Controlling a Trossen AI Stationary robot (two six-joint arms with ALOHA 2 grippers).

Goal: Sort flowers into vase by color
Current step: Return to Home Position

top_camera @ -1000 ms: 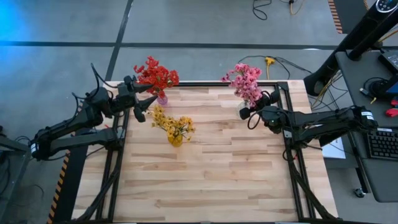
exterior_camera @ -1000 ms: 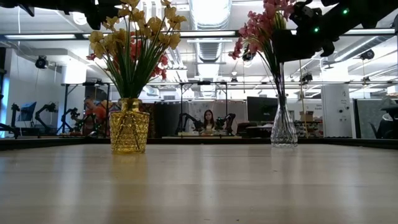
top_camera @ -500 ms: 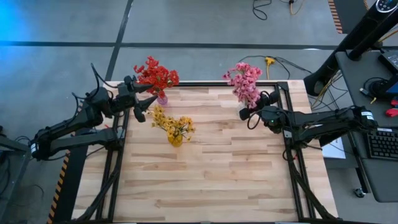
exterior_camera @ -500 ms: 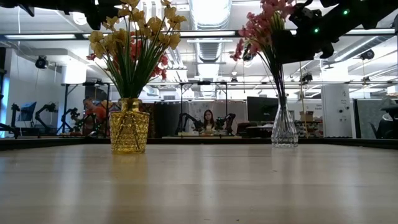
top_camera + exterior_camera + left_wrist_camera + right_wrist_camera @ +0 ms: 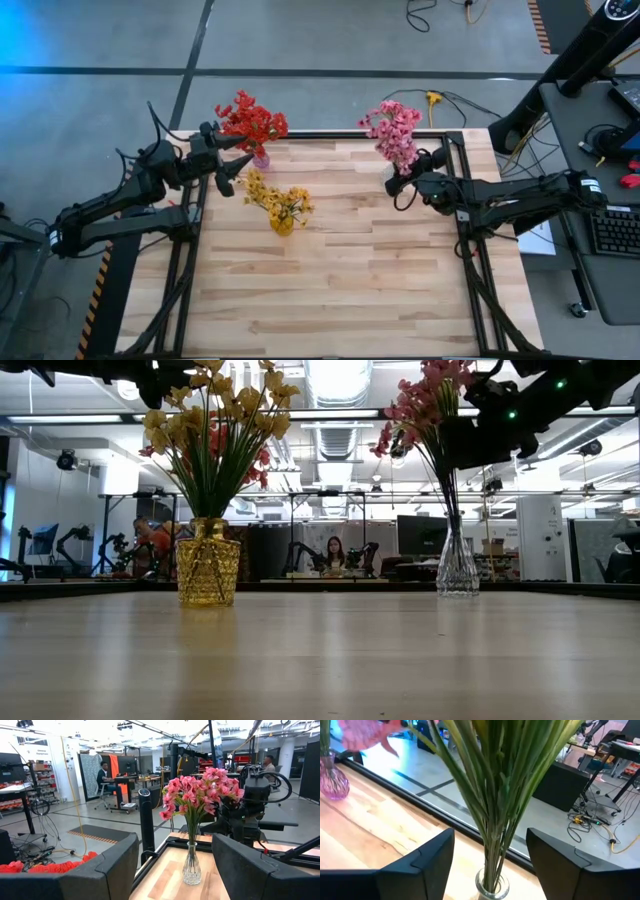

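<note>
1. Wooden desk (image 5: 340,290) from above: red flowers (image 5: 250,120) stand just beyond the left hand (image 5: 233,163), yellow flowers (image 5: 277,203) beside it, pink flowers (image 5: 393,132) just ahead of the right hand (image 5: 405,175).
2. Low view: yellow vase (image 5: 208,565) and clear vase (image 5: 457,568) each hold one colour.
3. Left wrist: fingers (image 5: 100,870) apart, empty.
4. Right wrist: fingers apart, green stems (image 5: 495,820) ahead, unclamped. Sorting looks done; only pulling the arms home is left.

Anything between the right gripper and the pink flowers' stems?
Nothing visible. The open right gripper faces the pink flowers head-on: their stems rise from the transparent vase directly ahead, with no other object between.
</note>
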